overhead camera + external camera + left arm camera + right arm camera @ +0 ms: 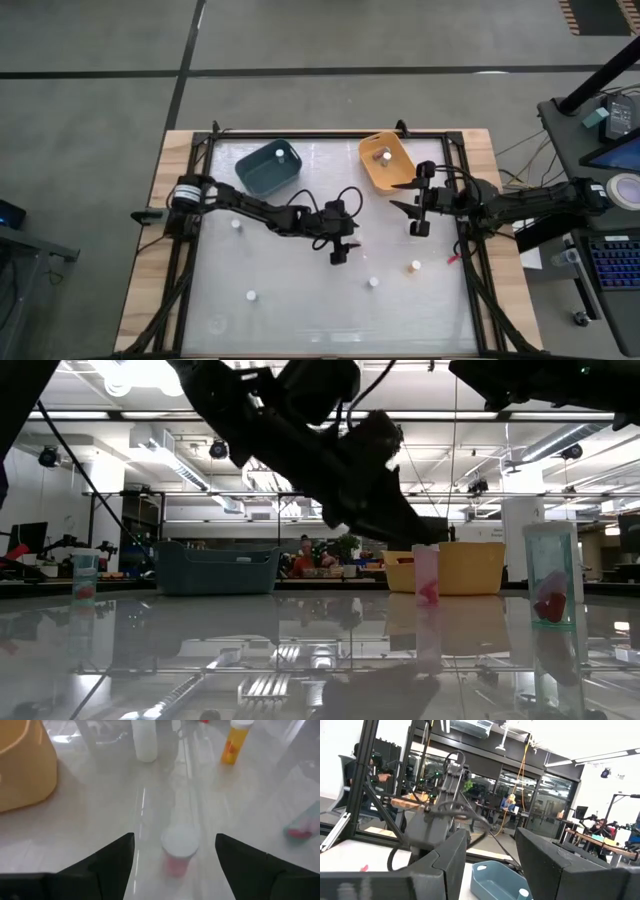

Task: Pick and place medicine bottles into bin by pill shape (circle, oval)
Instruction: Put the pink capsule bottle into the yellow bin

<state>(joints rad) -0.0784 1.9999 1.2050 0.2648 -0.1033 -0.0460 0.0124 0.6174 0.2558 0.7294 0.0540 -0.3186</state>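
My left gripper (340, 248) is open near the table's middle. In the left wrist view its two fingers (175, 842) stand on either side of a small upright bottle (178, 851) with a white cap and pink contents, without touching it. My right gripper (404, 197) is open and empty, held above the table by the near side of the orange bin (385, 160). Other bottles stand on the table: one at the left (237, 224), one at the near left (251, 296), one nearer the middle (373, 282), and an orange-tinted one (415, 266). One bottle stands in the blue bin (281, 155) and two are in the orange bin (384, 155).
The blue bin (262, 172) stands at the far middle left, the orange bin beside it at the far right. A small red scrap (452, 260) lies near the right frame. A black frame rail (465, 200) borders the table. The right wrist view shows people in the room beyond.
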